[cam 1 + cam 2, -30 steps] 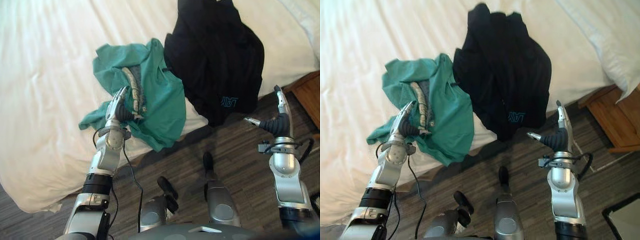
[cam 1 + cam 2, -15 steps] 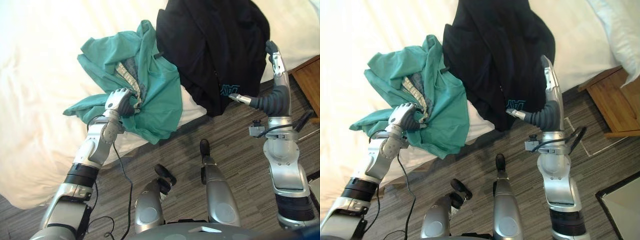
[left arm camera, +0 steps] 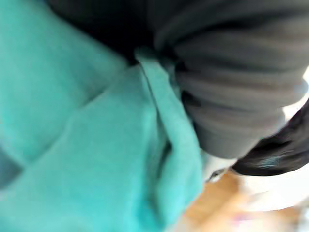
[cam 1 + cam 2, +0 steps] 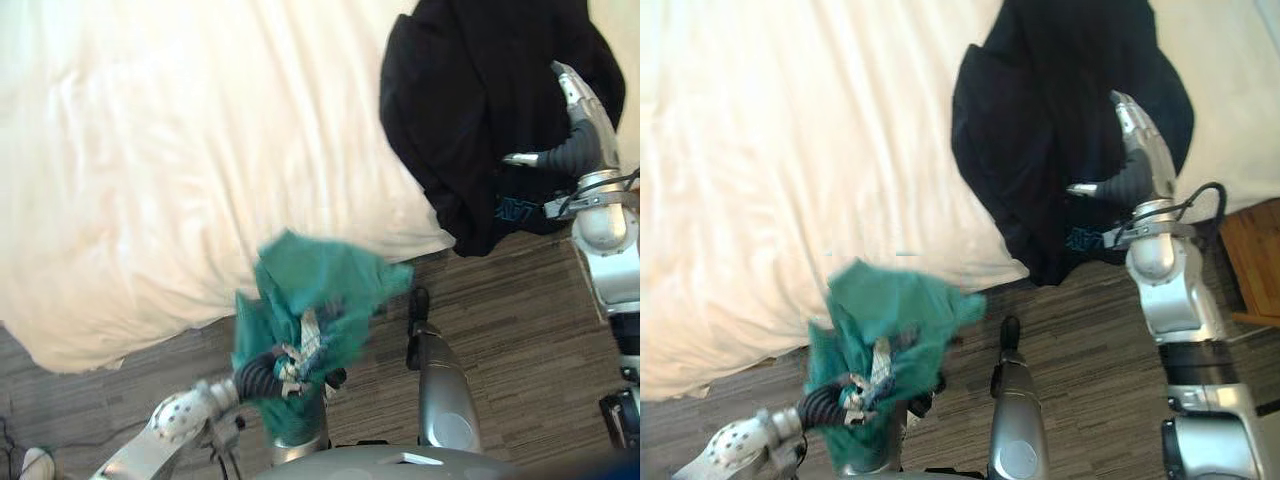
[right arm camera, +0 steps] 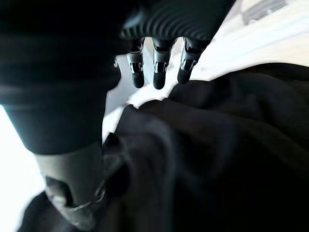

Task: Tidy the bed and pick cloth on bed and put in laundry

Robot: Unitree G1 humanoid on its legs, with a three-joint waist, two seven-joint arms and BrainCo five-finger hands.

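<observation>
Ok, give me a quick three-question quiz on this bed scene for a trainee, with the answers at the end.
1. Fill the gap: the black garment lies at the edge of the ____.
2. True or false: the right hand has its fingers curled round the black garment.
3. What is the left hand shut on? A: the green garment. B: the black garment. C: nothing.

Key: 1: bed. 2: false, its fingers are straight over the cloth. 3: A, bunched in the hand over the floor, off the bed.
</observation>
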